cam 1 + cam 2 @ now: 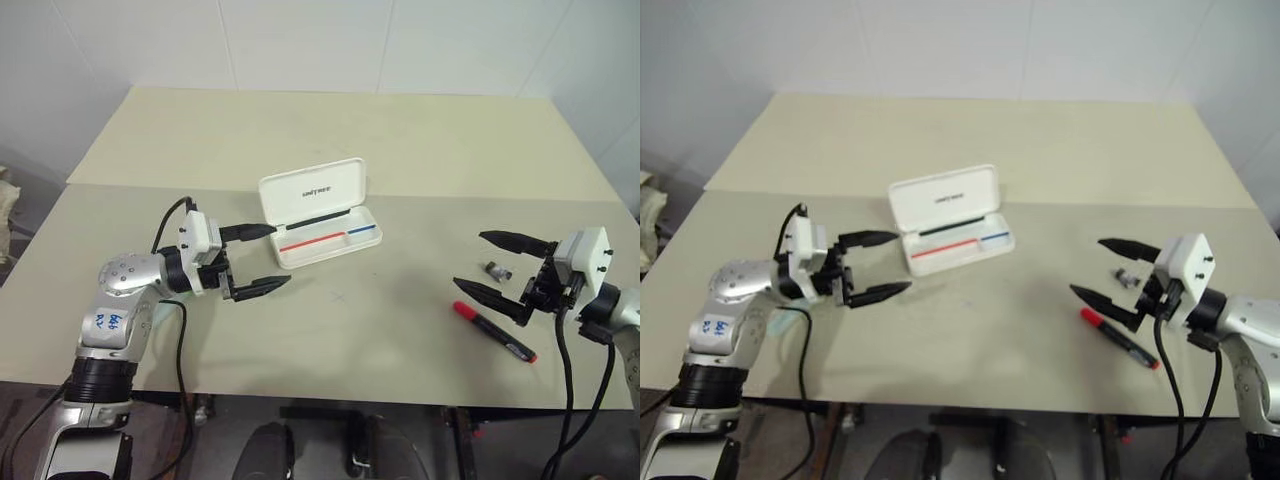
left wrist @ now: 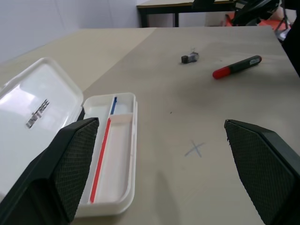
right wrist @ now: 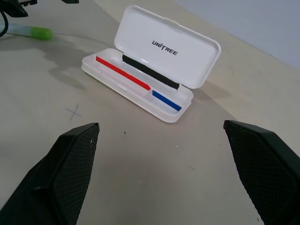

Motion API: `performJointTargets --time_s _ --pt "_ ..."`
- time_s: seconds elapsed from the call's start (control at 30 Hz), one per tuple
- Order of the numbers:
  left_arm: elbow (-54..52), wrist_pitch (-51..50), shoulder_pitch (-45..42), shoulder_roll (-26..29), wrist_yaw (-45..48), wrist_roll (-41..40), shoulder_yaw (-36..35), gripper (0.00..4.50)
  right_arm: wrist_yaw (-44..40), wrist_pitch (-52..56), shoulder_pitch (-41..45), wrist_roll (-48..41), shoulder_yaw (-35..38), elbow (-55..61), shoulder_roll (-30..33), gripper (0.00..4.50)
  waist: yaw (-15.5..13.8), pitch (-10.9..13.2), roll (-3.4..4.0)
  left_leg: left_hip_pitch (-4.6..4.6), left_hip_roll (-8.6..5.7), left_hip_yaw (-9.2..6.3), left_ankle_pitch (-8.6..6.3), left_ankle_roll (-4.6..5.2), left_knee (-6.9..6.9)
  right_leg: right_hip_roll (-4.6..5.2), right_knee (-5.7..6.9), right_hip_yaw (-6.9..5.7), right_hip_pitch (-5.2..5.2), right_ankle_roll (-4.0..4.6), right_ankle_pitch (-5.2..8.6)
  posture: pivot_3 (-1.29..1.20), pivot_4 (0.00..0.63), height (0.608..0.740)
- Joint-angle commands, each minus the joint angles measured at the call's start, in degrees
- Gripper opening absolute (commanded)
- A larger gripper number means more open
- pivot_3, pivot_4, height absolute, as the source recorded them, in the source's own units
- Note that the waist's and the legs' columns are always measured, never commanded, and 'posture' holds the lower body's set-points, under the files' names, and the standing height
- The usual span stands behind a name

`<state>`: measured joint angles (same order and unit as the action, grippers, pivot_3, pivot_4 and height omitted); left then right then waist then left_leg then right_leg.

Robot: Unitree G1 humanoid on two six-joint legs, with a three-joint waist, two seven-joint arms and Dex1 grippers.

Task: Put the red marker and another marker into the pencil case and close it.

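**Red marker lies by my right fingers, case open and waiting**

I have both grippers spread wide and holding nothing. The red marker [image 1: 494, 330] lies flat on the table [image 1: 400, 140], just below my right gripper [image 1: 497, 267], its long axis slanting from the red cap at the far left to the black tail nearer me on the right. My left gripper [image 1: 258, 259] hovers beside the pencil case [image 1: 318, 215], well apart from that marker, so I judge the right arm should take it. The case sits mid-table, lid up, tray bare. The green highlighter [image 3: 35, 32] lies close by the left arm.
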<state>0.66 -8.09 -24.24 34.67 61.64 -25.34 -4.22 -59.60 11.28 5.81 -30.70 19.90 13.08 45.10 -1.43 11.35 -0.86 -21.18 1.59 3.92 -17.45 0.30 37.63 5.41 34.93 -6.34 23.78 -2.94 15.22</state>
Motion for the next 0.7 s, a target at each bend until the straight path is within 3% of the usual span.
performJointTargets --time_s 0.03,0.3,0.43,0.6,0.7 --pt "-1.27 0.64 -0.68 0.79 -0.10 -0.61 -1.62 4.50 -0.04 -0.71 2.15 -0.58 -1.19 0.64 -0.41 4.48 0.00 0.00 0.00 0.00 0.00 0.00 0.00 0.00 0.02 0.00 0.00 0.00 0.00 0.00 -0.01 0.00 0.150 0.740" --pt "-0.03 1.23 -0.74 0.97 0.20 0.21 -0.94 4.50 0.75 0.00 6.01 -0.74 -5.17 1.31 -2.26 4.48 0.12 0.02 0.02 -0.04 0.00 0.00 -0.03 0.02 0.05 0.00 -0.01 0.00 0.00 0.00 -0.02 0.00 0.150 0.740" --pt "3.58 3.28 -1.29 1.43 2.00 1.04 -0.97 3.58 0.30 -0.28 7.93 -0.87 -7.09 1.06 -3.53 4.50 0.06 0.02 0.03 0.00 0.03 0.01 -0.03 0.01 0.07 -0.02 0.05 -0.01 0.01 0.01 -0.03 0.00 0.150 0.740" --pt "8.08 6.47 -1.26 2.02 2.23 4.58 0.25 1.87 1.76 -0.54 8.06 -0.52 -9.31 2.98 -5.81 4.50 0.07 0.02 0.03 -0.04 0.02 0.02 -0.04 0.02 0.08 -0.01 0.04 -0.01 0.02 0.01 -0.03 0.00 0.150 0.740" --pt "9.36 6.92 -2.52 0.99 0.80 6.65 1.78 1.87 2.64 0.17 8.08 -1.48 -10.23 5.42 -6.82 4.50 0.06 0.02 0.03 -0.05 0.02 0.02 -0.06 0.04 0.08 0.00 0.03 -0.01 0.02 0.01 -0.03 0.00 0.150 0.740"
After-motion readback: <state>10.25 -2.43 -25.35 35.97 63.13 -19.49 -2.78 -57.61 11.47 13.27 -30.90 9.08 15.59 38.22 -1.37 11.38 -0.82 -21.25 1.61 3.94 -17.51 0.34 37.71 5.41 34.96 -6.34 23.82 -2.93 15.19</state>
